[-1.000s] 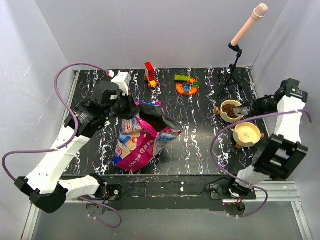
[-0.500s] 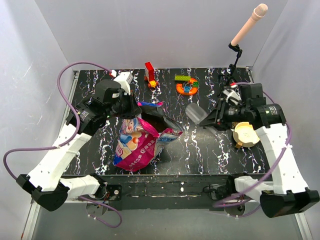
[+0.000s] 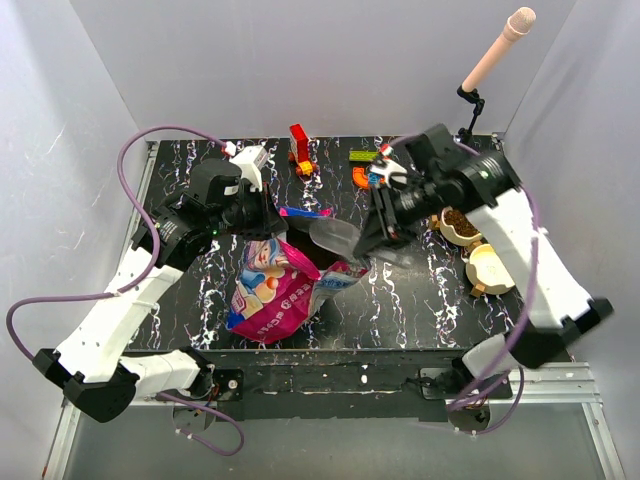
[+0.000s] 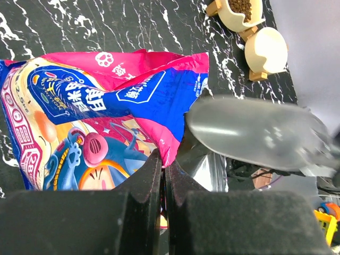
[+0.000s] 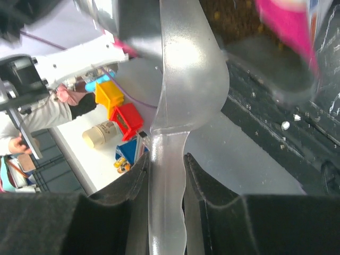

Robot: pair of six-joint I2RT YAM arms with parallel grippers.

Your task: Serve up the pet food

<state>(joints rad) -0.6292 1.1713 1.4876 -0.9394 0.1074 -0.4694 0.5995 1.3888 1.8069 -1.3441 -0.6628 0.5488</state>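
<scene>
Over the open bag (image 3: 272,290), an empty scoop (image 3: 335,237)

Leftmost, the left gripper (image 4: 162,159) pinches the bag's pink rim, plain only from its wrist. The right gripper (image 5: 166,164) clamps the scoop's handle; its wrist alone shows pet food (image 5: 234,16) inside the bag. Rightmost, a bowl (image 3: 465,236) holds more, beside an empty bowl (image 3: 492,267)

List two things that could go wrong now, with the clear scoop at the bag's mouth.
1. The left fingers pinch only the edge of the bag; a push from the scoop could pull that edge free and let the mouth close.
2. The right fingers grip the scoop by its narrow handle; once loaded it might twist and spill kibble on the table before reaching the empty bowl.
</scene>
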